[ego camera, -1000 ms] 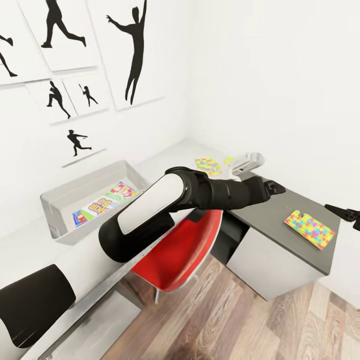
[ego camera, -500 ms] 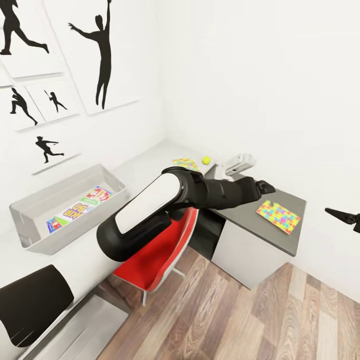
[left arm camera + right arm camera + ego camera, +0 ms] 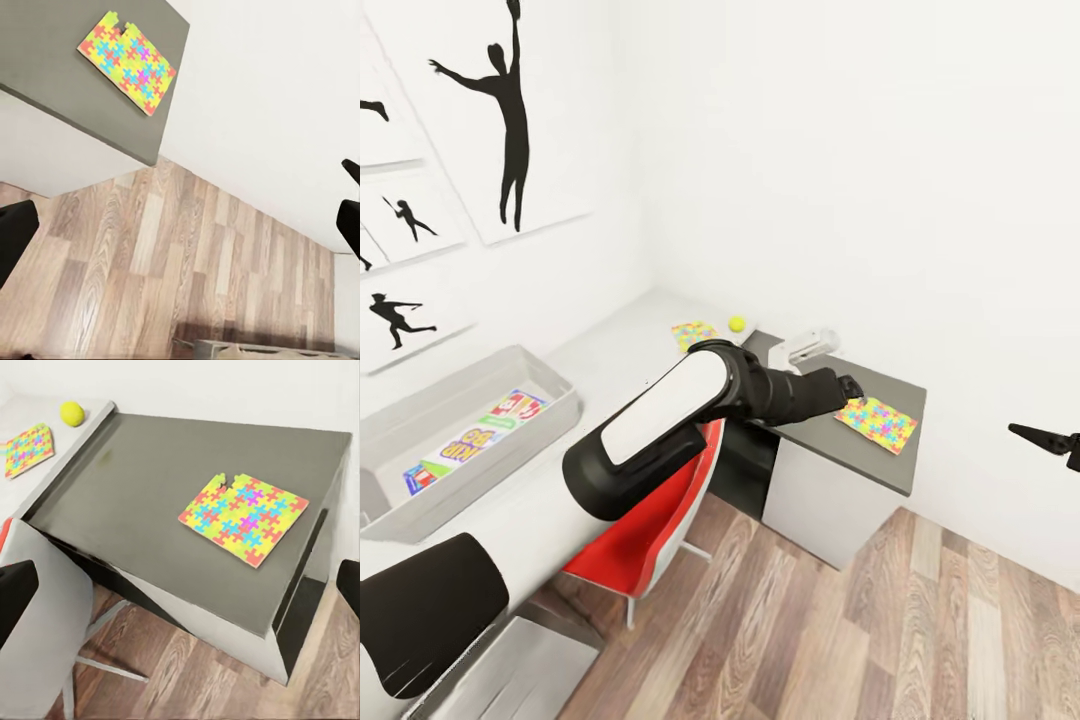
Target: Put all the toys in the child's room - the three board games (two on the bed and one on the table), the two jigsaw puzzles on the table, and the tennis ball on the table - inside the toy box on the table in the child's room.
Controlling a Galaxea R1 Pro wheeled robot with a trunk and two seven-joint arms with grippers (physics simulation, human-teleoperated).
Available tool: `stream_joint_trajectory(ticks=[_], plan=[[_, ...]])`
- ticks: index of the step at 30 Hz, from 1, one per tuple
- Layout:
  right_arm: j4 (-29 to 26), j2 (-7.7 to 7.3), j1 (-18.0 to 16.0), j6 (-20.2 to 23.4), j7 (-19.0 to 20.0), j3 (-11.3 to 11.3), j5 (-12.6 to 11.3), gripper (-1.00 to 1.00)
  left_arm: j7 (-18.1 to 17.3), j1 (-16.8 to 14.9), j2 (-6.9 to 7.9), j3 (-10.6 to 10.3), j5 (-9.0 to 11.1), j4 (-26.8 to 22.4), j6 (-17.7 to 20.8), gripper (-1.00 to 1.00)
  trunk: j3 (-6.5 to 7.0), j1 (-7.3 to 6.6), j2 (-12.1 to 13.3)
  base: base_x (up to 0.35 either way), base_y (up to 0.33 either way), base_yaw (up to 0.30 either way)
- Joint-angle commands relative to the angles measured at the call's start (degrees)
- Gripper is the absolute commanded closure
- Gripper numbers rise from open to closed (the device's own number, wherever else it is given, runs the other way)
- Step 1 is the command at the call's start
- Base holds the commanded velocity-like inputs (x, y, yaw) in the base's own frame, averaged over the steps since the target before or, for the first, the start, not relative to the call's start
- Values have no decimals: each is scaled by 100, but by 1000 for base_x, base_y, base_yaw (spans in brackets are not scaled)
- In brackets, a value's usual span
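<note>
Flat on the grey desk (image 3: 880, 462), near its wall-side edge, the nearer jigsaw puzzle (image 3: 876, 422), just beyond the left arm's wrist, long axis slanting across the desk; both grippers empty with fingers apart, left arm nearer.

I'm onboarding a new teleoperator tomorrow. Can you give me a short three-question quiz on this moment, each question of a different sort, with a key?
1. True or false: a board game already lies inside the toy box.
2. Multiple choice: the jigsaw puzzle seen from the right wrist lies on
A. the wooden floor
B. the dark grey desk
C. the red chair
3. Fill in: the tennis ball rests on the white table close to the second ______.

Key:
1. True
2. B
3. Jigsaw puzzle
</note>
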Motion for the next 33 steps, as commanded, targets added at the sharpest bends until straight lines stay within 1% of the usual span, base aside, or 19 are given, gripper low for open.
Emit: stream_joint_trajectory(ticks=[1, 3, 5, 6, 7, 9, 11, 12, 13, 14, 15, 16, 17, 20, 25, 33], plan=[[0, 3, -11, 90, 45, -11, 94, -100, 38, 13, -6, 3, 5, -3, 36, -100, -3, 3, -12, 0, 0, -223], [0, 27, -14, 160, 45, -24, 313, -100, 66, 44, -4, 11, -12, -8, 49, -100, 11, 3, -12, 0, 0, -223], [0, 41, -17, 160, 42, -16, 370, -100, 93, 37, 4, 13, -19, -8, 107, -100, 25, 3, -12, 0, 0, -223], [0, 54, -24, 160, 40, -6, 465, -100, 192, 59, 25, 49, -10, 1, 240, -100, 32, 3, -12, 0, 0, -222], [0, 62, -28, 160, 43, 2, 540, -100, 279, 178, 236, 334, 44, -39, 407, -100, 39, 3, -12, 0, 0, -222], [0, 64, -29, 160, 43, 1, 563, -100, 294, 293, 373, 533, 58, -150, 524, -100, 53, 3, -12, 0, 0, -222], [0, 69, -30, 160, 44, 4, 577, -100, 298, 463, 478, 736, 64, -256, 644, -100, 68, 3, -12, 0, 0, -222], [0, 73, -30, 160, 44, 17, 586, -100, 295, 666, 546, 964, 63, -325, 756, -100, 75, 3, -12, 0, 0, -222], [0, 78, -30, 160, 44, 51, 593, -100, 293, 856, 590, 1213, 46, -371, 860, -100, 82, 3, -12, 0, 0, -222], [0, 79, -30, 160, 44, 78, 597, -100, 293, 935, 606, 1333, 39, -389, 911, -100, 89, 3, -12, 0, 0, -222], [0, 81, -31, 160, 44, 142, 602, -100, 292, 1057, 628, 1541, 26, -413, 1018, -100, 96, 3, -12, 0, 0, -222], [0, 82, -31, 160, 44, 173, 603, -100, 292, 1101, 636, 1622, 22, -422, 1073, -100, 103, 3, -12, 0, 0, -222], [0, 84, -31, 160, 47, 246, 604, -100, 302, 1186, 650, 1777, 13, -445, 1219, -100, 110, 3, -12, 0, 0, -222], [0, 85, -30, 160, 51, 292, 607, -100, 316, 1234, 647, 1874, 2, -458, 1318, -100, 131, 3, -12, 0, 0, -222], [0, 85, -26, 160, 52, 318, 608, -100, 320, 1266, 644, 1949, -10, -453, 1358, -100, 166, 3, -12, 0, 0, -221], [0, 85, -22, 160, 53, 324, 609, -100, 302, 1278, 624, 1968, -14, -451, 1373, -100, 222, 3, -12, 0, 0, -220]])
